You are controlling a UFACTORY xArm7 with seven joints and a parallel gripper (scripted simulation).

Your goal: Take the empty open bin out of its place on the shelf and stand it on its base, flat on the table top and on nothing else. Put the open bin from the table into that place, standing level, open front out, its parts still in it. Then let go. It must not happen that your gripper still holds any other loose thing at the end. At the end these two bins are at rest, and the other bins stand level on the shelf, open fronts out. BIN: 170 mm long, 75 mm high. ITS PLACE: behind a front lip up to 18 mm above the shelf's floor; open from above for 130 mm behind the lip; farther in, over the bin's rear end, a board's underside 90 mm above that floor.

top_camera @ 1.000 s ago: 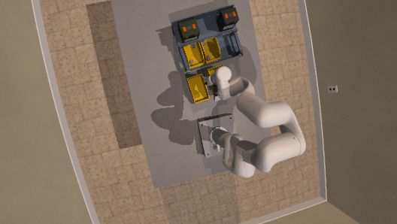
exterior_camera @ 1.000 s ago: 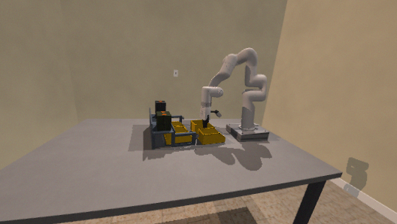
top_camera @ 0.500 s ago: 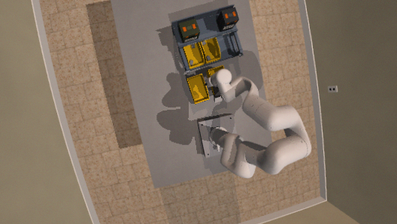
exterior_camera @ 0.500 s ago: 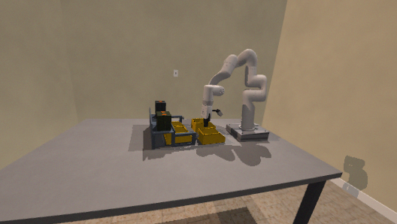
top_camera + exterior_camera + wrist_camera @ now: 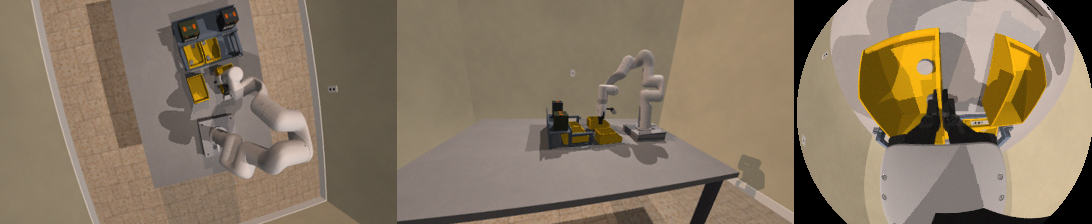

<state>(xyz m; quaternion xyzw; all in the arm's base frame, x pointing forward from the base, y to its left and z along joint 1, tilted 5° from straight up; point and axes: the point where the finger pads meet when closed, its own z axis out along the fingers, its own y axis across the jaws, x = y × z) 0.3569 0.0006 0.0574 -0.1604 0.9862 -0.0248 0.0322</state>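
Nearest in the top view, our white jointed arm [image 5: 276, 118] [image 5: 643, 109] stands on its square grey base plate [image 5: 206, 149] [image 5: 658, 137]. At eleven o'clock from it, an empty yellow open bin [image 5: 198, 89] [image 5: 608, 137] [image 5: 1014, 80] sits upright on the grey table [image 5: 150, 113] [image 5: 510, 169], apart from the shelf.

At twelve o'clock from the base, our black-fingered gripper [image 5: 216, 82] [image 5: 600, 121] [image 5: 941, 97] is pinching one thin side wall of a second yellow bin [image 5: 224, 70] [image 5: 592, 122] [image 5: 899, 80]. A round grey part [image 5: 925, 67] lies in it, so we judge this is the one to be shelved.

Beyond, the blue-grey shelf unit [image 5: 207, 29] [image 5: 550, 140] holds two yellow bins at eleven o'clock from the gripper. The vacant place is at twelve, right of them. Farthest back, two dark boxes [image 5: 189, 29] [image 5: 228, 18] [image 5: 560, 121] [image 5: 557, 107] stand on the upper board.

The empty bin being out, we take the transfer of the filled one to be in hand. Next we should raise it over the front lip, line it up, pass its rear end under the board and lower it level before letting go.

The wrist hides much of the held bin from above; we cannot tell its clearance over the table, nor whether other parts lie inside.
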